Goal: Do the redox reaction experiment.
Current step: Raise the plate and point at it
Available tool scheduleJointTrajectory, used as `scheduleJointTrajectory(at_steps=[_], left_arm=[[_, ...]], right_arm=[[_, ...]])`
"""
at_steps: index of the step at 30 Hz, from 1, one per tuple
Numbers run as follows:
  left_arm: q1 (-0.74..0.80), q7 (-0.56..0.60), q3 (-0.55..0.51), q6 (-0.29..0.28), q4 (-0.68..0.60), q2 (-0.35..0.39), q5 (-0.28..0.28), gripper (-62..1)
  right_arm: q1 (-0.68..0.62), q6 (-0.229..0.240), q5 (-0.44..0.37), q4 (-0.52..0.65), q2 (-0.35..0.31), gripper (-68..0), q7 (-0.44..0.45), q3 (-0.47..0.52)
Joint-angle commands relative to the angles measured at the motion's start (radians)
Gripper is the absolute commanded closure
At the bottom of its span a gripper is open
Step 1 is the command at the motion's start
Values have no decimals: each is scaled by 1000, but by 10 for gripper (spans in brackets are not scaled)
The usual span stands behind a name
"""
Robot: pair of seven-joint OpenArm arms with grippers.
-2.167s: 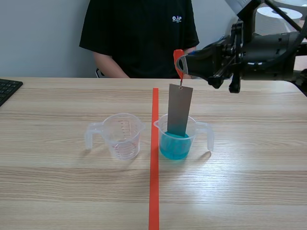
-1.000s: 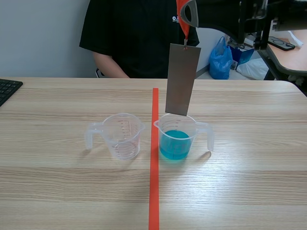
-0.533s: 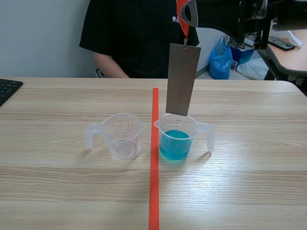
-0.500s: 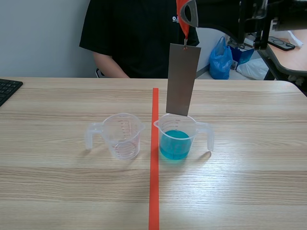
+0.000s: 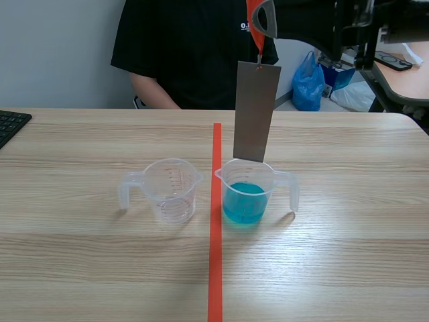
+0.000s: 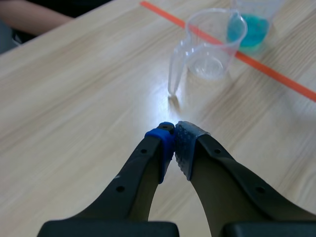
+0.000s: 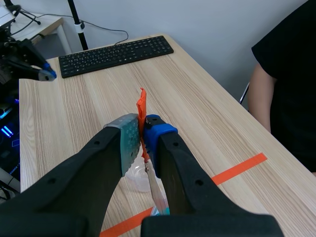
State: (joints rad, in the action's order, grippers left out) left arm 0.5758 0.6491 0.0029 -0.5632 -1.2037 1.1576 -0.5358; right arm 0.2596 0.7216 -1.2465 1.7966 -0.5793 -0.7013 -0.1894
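Far left on the bench [image 5: 80, 268], the corner of a black keyboard [image 5: 12, 125], well apart from everything else. Scene view doesn't show the left jaws. Left wrist view has them closed on nothing, pads [image 6: 165, 148] pressed together, hovering over bare bench with the cups ahead of them. Next, an empty clear measuring cup [image 5: 173, 190] stands upright just left of the orange-red tape line [image 5: 215, 228], handle pointing left. Just right of the line is a second clear measuring cup [image 5: 247, 194], upright, handle pointing right, roughly a third full of blue liquid [image 5: 242, 201]. Over that cup hangs a grey metal plate [image 5: 255, 112], slightly tilted. Its lower edge is about level with the cup's far rim and out of the liquid, and I can't see it touching anything. Top of the plate hooks onto an orange ribbon [image 5: 255, 30]. High at the top right, the right jaws are clamped on that ribbon, nothing else in them. Right wrist view agrees: ribbon [image 7: 141, 111] pinched between the two pads, plate dangling below, seen edge-on. Person in a black T-shirt [image 5: 194, 50] sits across the bench behind the cups, one forearm near the bench edge. Blue plastic bag [image 5: 308, 82] in the background, right of the plate.
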Motion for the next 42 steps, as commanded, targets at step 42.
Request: scheduleJointTrajectory(at_steps=[42], left_arm=[[-998, -615, 661, -133, 130, -671, -82, -40]], right_arm=[[17, 1, -22, 13, -13, -18, 11, 14]])
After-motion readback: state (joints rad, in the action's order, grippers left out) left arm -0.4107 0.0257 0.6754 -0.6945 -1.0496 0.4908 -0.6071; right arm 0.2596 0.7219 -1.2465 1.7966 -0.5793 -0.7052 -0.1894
